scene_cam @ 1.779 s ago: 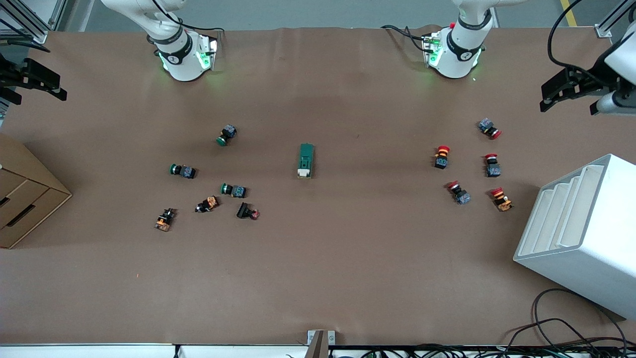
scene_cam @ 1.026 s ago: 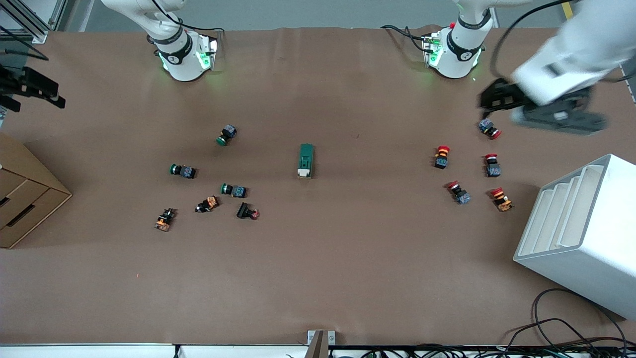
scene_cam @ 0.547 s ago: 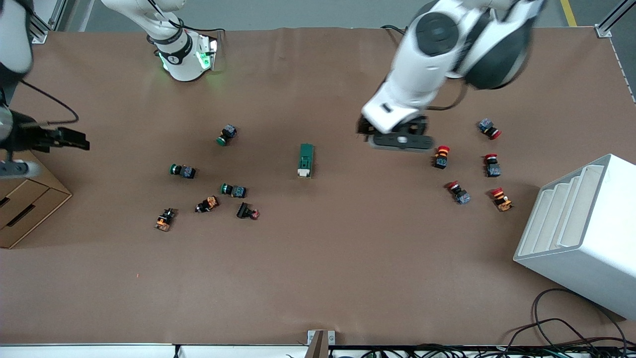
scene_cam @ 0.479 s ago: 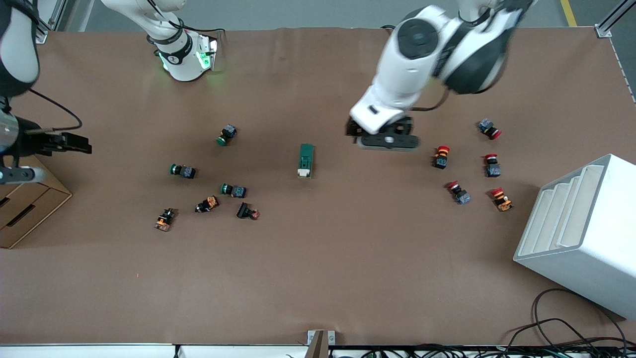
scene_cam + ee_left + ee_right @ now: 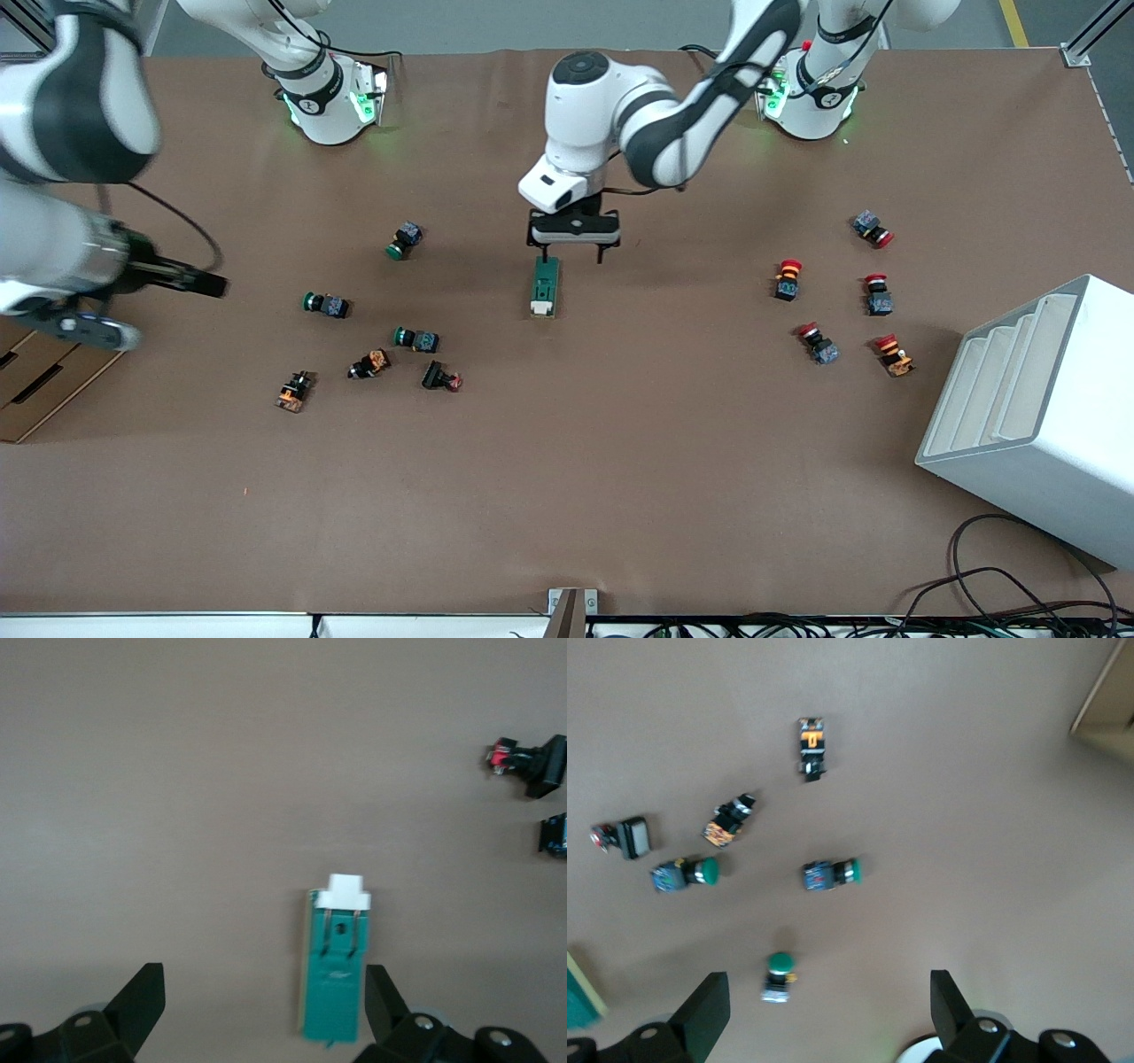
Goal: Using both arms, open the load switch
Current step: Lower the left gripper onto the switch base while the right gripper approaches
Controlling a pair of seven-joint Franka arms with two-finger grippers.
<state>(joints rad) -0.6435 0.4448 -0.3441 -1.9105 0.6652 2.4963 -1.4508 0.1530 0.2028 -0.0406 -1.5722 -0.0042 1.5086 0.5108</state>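
The load switch (image 5: pixel 545 288), a dark-green block with a white tab (image 5: pixel 541 308) at its end nearer the front camera, lies flat at mid-table. My left gripper (image 5: pixel 571 248) hangs open over the switch's other end. In the left wrist view the load switch (image 5: pixel 337 979) lies close beside one finger (image 5: pixel 385 1005), off-centre in the wide gap of the left gripper (image 5: pixel 264 1005). My right gripper (image 5: pixel 208 285) is open in the air at the right arm's end of the table, with nothing between the fingers of the right gripper (image 5: pixel 828 1010).
Several green-capped and orange push buttons (image 5: pixel 416 338) lie scattered toward the right arm's end. Red-capped buttons (image 5: pixel 787 278) lie toward the left arm's end. A white slotted rack (image 5: pixel 1019 416) and a cardboard box (image 5: pixel 35 381) stand at the table's ends.
The left arm has swung in from the table's edge to over the load switch. The right arm has moved inward toward the green buttons. The switch has not moved.
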